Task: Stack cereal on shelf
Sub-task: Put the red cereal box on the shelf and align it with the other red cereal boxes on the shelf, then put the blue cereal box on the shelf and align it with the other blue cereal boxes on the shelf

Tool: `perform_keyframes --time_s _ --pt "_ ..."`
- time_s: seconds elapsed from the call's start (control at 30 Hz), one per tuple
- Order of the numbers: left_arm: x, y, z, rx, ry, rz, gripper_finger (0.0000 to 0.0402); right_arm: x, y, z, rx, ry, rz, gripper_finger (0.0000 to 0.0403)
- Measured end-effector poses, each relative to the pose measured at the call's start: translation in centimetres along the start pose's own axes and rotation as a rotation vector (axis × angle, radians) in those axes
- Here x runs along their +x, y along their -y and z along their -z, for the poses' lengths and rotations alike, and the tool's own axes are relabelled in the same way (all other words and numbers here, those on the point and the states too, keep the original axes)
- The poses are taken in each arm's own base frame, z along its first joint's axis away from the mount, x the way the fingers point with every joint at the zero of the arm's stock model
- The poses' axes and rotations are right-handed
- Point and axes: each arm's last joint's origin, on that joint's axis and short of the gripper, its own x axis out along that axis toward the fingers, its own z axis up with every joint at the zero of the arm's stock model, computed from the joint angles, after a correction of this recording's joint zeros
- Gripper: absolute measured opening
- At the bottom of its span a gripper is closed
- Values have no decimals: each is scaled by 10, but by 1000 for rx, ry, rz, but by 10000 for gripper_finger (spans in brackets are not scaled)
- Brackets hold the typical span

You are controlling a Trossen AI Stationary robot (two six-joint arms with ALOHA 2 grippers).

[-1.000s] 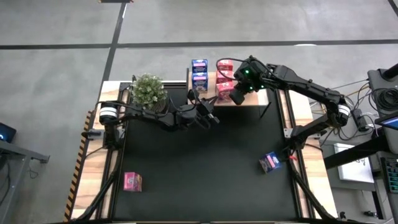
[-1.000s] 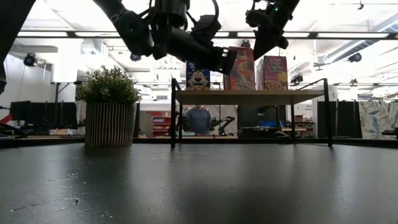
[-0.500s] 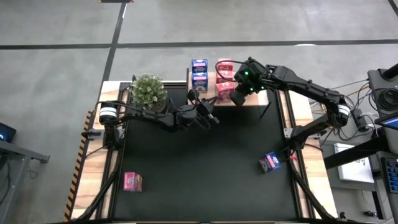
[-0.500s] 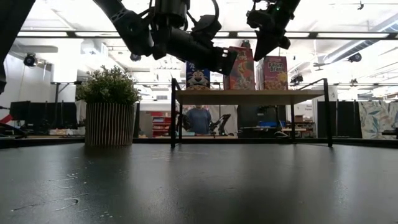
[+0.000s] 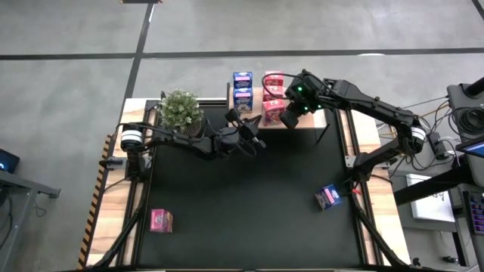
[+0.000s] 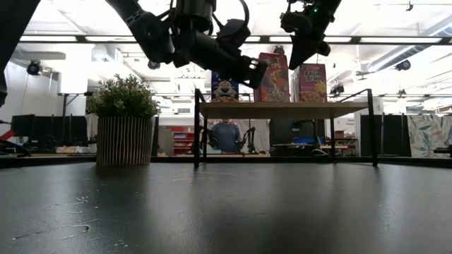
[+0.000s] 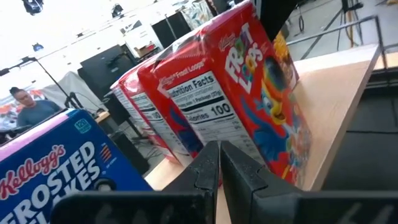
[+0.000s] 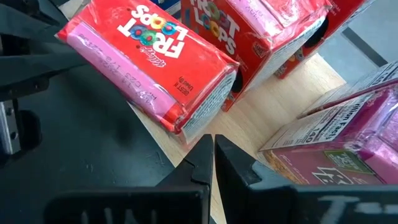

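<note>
Right gripper (image 5: 288, 119) shut, empty, hovering over front edge of shelf (image 5: 310, 121). Just ahead of fingertips: Froot Loops box (image 8: 149, 59) standing upright on the shelf board; more red boxes upright behind it, pink box (image 8: 336, 140) to one side. Left gripper (image 5: 255, 140) also shut, empty, near the shelf front, facing blue Frosted Flakes box (image 7: 56, 171) and the red Froot Loops row (image 7: 249, 93).

Well away from both grippers: stray pink box (image 5: 161, 221) and stray blue box (image 5: 328, 198) lying on black tabletop (image 5: 242, 204).

Handling guess: light, thin cardboard under glossy wrap, so slippery and easily crushed. Best pinched across narrow sides, mid-height, gently.
</note>
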Motion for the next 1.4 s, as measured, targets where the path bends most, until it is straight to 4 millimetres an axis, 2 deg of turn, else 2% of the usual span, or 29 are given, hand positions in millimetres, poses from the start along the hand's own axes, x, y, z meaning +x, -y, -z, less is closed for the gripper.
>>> perform_keyframes --time_s 0.4,0.67,0.8,0.9,1.0,1.17,1.4 --pt "-1 0 0 11 0 0 0 -1 -12 -1 -43 25 -29 9" --pt "-1 0 0 19 -6 -4 0 -2 -14 1 -31 14 -31 9" --pt "-5 2 -1 59 -40 -65 0 -10 -13 5 -5 -9 -29 9" --pt "-15 7 -11 62 -19 -45 0 -21 -17 8 26 -3 -42 9" --pt "-30 15 -21 75 13 -7 0 -31 -29 15 37 -13 -75 9" --pt "-54 17 -34 89 76 77 0 -42 -61 33 39 -72 -146 9" --pt "-80 -3 -30 33 163 298 0 -51 -113 71 52 -228 -201 9"
